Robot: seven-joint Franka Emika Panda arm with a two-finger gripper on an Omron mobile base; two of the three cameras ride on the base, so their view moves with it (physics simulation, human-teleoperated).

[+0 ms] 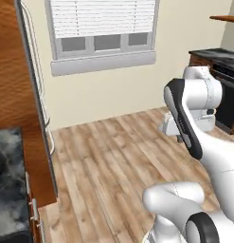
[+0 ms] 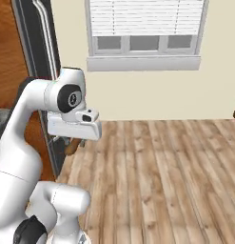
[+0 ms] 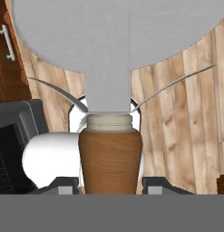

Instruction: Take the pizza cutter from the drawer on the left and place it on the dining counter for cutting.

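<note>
Hand view: pizza cutter [image 3: 111, 158] sits between the tool [image 3: 111, 183] tips, brown handle clamped, grey wheel pointing away from the camera and blocking the top of the frame. Tool is clenched on the handle; grip looks centred. Below it: wood floor [image 3: 186, 118], so the cutter is in the air, mid-carry. Right base view: arm folded, tool [image 2: 71, 143] low beside a tall dark cabinet edge [image 2: 35, 71]. Left base view: dark marbled counter [image 1: 7, 180] at lower left, well apart from the hand. To do it well, I'd keep the clamp firm, swing slowly clear of the cabinet, lower flat onto the counter before releasing.
</note>
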